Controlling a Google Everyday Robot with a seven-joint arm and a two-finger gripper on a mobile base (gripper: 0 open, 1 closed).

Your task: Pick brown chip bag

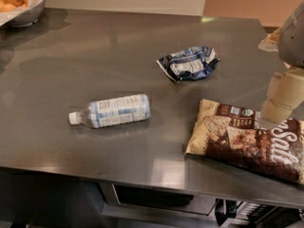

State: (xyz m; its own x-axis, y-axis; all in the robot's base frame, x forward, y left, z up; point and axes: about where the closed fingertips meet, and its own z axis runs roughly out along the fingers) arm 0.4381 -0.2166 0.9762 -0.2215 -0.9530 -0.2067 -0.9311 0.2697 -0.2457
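The brown chip bag (237,146) lies flat at the right front of the counter (95,56), its near edge close to the counter's front lip and its right end running out of view. The tool (277,107) hangs just above the bag's upper right part, coming in from the right edge of the view; it is fully open. The bag looks light and puffed with air, its glossy film likely slippery and easily crumpled, and the chips inside would break under a hard squeeze. A sensible hold would be across a raised fold or pinched ridge near the middle or top seam, since a flat face offers little to close on. The counter is a smooth, dark grey, faintly reflective slab, so the bag may slide when pushed. A water bottle (111,110) lies on its side to the left, well apart, and a crumpled blue and white bag (189,63) sits farther back. A bowl (33,11) of orange fruit stands at the far left corner, with a pale wall behind.
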